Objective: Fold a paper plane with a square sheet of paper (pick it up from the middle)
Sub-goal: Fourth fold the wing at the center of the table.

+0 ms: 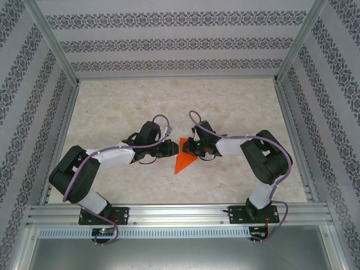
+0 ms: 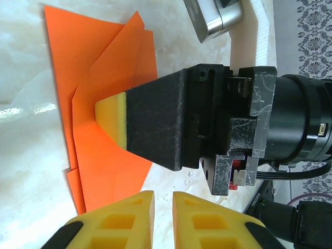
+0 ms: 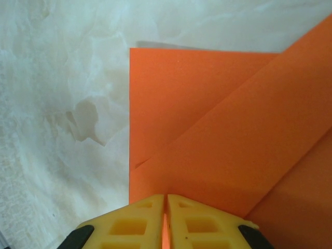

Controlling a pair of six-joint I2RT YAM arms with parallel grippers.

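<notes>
Arms (image 1: 112,154) bend inward: right pincer (image 3: 166,199) rests on folded orange paper (image 3: 233,129), left pincer (image 2: 163,196) hovers slightly ajar

Top cam: bright, even, diffuse light w/ only faint soft shadows under the arms on the surface (image 1: 225,101); rails bend slightly at frame edges. Left wrist cam: orange paper (image 2: 104,78) sharp, saturated; bright sheen on metal part (image 2: 220,18) up top; left claw (image 2: 163,199) a bit soft. Right wrist cam: thin shadow along paper's top edge; right claw (image 3: 165,199) blurred, surface texture soft.
</notes>
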